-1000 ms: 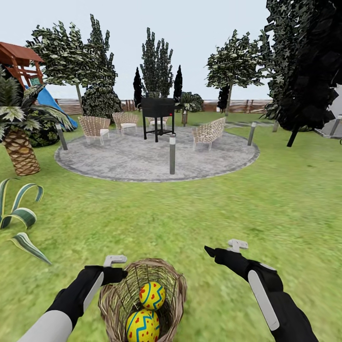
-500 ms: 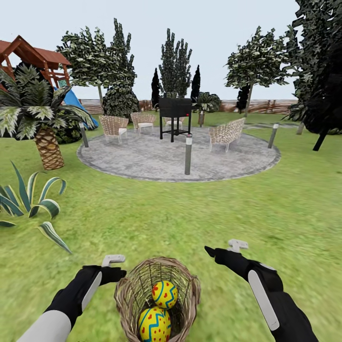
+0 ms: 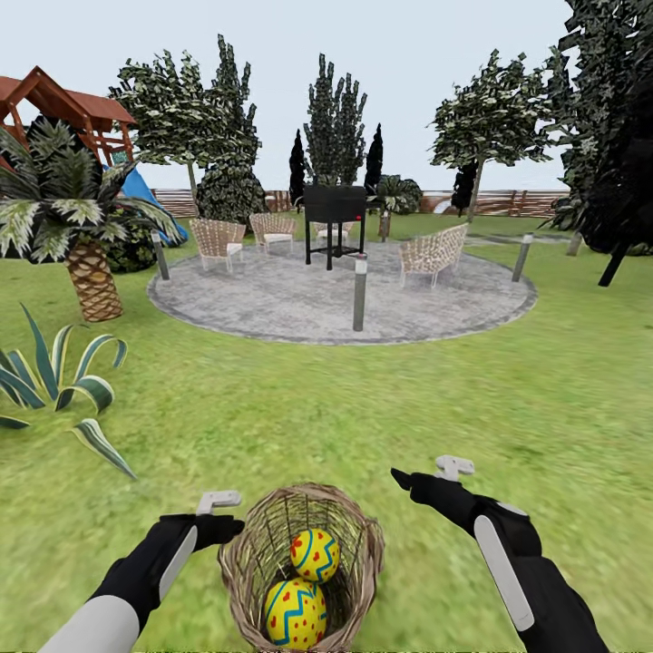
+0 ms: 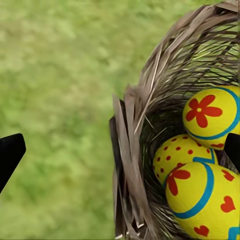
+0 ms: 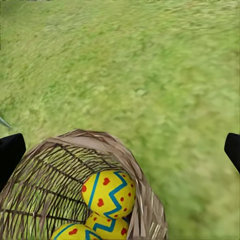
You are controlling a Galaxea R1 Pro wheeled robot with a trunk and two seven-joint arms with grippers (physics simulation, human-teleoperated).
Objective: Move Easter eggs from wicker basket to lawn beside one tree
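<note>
The wicker basket [image 3: 245, 562] stands on the lawn [image 3: 381, 408] right below me, between my two arms. Two Easter eggs [image 3: 315, 554] [image 3: 296, 614] show inside it in the head view. The left wrist view shows all three eggs [image 4: 207, 112] [image 4: 182, 152] [image 4: 205, 200] lying together. My left gripper [image 3: 227, 521] hovers open beside the basket's left rim [image 4: 130, 165], fingertips [image 4: 10, 155] wide apart. My right gripper [image 3: 408, 481] is open over the grass to the right, looking down on the basket [image 5: 60, 150] and the three eggs. A pale-trunked tree [image 3: 474, 192] stands far off.
A round grey paved patch [image 3: 299, 304] with woven chairs [image 3: 433, 254], a black grill [image 3: 334, 213] and short posts [image 3: 359, 292] lies ahead. A palm [image 3: 91, 272] and a spiky plant [image 3: 54, 381] are at the left, a near-black tree [image 3: 617, 136] at the right.
The whole view has swung left, so the garden shifted right. The basket now sits more centred between my arms and slightly higher in the picture. Both grippers stay open.
</note>
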